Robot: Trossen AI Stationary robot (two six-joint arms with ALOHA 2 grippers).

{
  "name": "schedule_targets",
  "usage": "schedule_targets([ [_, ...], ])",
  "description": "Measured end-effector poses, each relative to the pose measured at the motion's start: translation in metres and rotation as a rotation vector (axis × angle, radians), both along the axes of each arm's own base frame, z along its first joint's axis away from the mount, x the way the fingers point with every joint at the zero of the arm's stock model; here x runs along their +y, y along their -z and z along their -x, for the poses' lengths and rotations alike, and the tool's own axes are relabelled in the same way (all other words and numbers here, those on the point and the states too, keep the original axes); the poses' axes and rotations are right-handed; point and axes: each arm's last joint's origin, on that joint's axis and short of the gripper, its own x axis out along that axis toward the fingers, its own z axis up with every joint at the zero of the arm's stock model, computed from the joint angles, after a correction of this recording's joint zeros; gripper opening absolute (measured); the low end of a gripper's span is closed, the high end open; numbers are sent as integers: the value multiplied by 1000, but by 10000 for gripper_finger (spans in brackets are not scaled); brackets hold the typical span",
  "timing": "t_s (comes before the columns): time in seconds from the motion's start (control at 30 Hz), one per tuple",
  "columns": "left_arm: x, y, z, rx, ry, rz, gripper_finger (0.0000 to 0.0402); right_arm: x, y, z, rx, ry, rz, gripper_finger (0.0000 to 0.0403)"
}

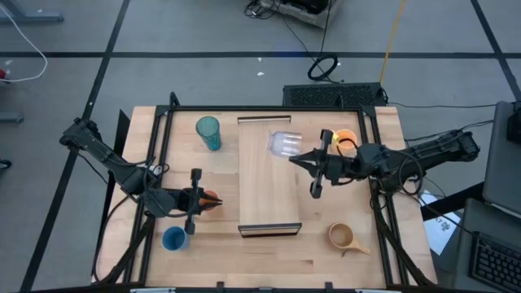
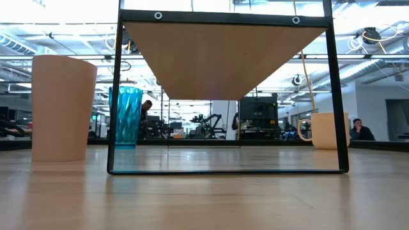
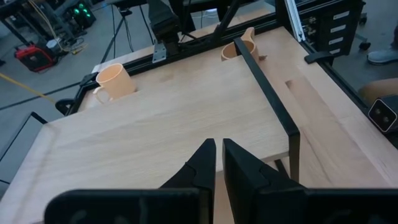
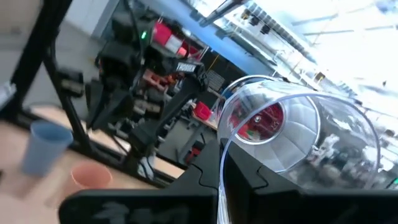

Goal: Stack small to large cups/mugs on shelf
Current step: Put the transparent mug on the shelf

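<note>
My right gripper (image 1: 298, 156) is shut on the clear glass cup (image 1: 283, 144), held in the air over the far end of the light-wood shelf (image 1: 269, 191). My left gripper (image 3: 219, 163) hangs shut above the table left of the shelf, holding nothing. The small orange cup (image 1: 209, 197) stands on the table right under it. The blue cup (image 1: 173, 238) stands at the near left, the teal tumbler (image 1: 208, 132) at the far left. The orange handled mug (image 1: 346, 140) is at the far right and the tan handled mug (image 1: 345, 237) at the near right. My right gripper pinches the glass cup's rim (image 4: 222, 163), one finger inside the mouth and one outside. The fingers come about level from the table's right side. The cup lies on its side, mouth toward the gripper, lifted clear of the shelf.
The shelf stands on a dark frame (image 2: 115, 96) and its top (image 3: 174, 118) is bare. The low view looks under it at the orange cup (image 2: 61, 108), the tumbler (image 2: 128, 117) and a handled mug (image 2: 329, 131). Black rails run along the table's sides.
</note>
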Motion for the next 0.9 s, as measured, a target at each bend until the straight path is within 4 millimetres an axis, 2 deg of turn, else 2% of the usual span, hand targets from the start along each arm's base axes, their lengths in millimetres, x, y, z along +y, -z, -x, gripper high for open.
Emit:
schedule_targets([
  [0.27,0,0,0,0,-2,4,33,0,-3,0,-49,-39,-242,0],
  [0.5,0,0,0,0,-4,9,33,0,-3,0,-61,-61,-379,0],
  [0.77,0,0,0,0,-7,15,33,0,-3,0,-65,-66,-419,0],
  [0.9,0,0,0,1,-8,16,33,-3,-2,1,-84,24,-449,0],
])
